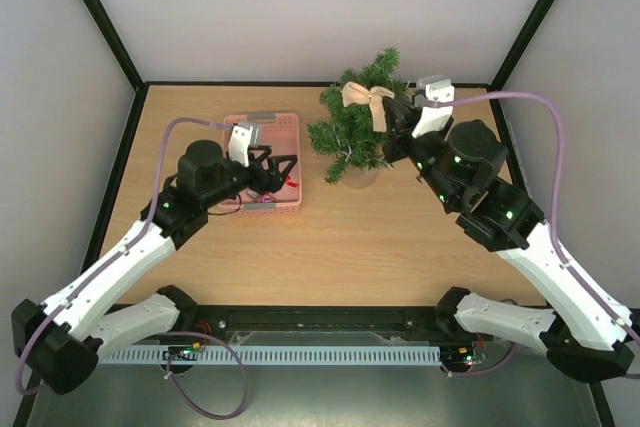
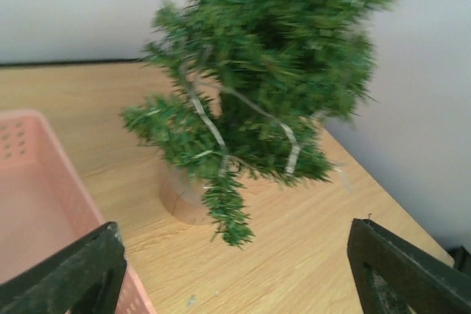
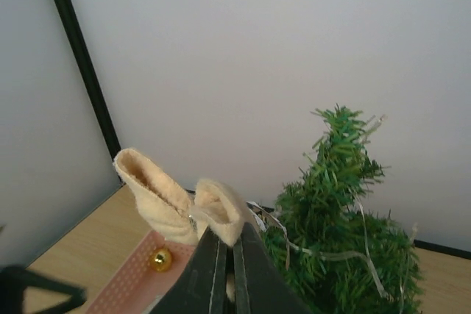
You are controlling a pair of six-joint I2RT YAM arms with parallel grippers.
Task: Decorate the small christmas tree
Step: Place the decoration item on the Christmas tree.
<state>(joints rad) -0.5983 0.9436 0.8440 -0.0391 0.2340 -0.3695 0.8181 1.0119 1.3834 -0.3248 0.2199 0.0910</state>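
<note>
The small christmas tree (image 1: 357, 122) stands at the table's back middle on a pale round base (image 2: 184, 196); it shows too in the left wrist view (image 2: 272, 64) and the right wrist view (image 3: 346, 233). My right gripper (image 1: 392, 112) is shut on a beige fabric bow (image 1: 366, 99), holding it against the tree's upper branches; the bow shows in the right wrist view (image 3: 180, 204) above the closed fingers (image 3: 210, 277). My left gripper (image 1: 283, 169) is open and empty over the right side of the pink basket (image 1: 285, 127), its fingers (image 2: 66, 277) wide apart.
The pink basket (image 2: 37, 204) sits left of the tree, and a gold bauble (image 3: 160, 259) lies in it. Walls enclose the table on the back and both sides, close behind the tree.
</note>
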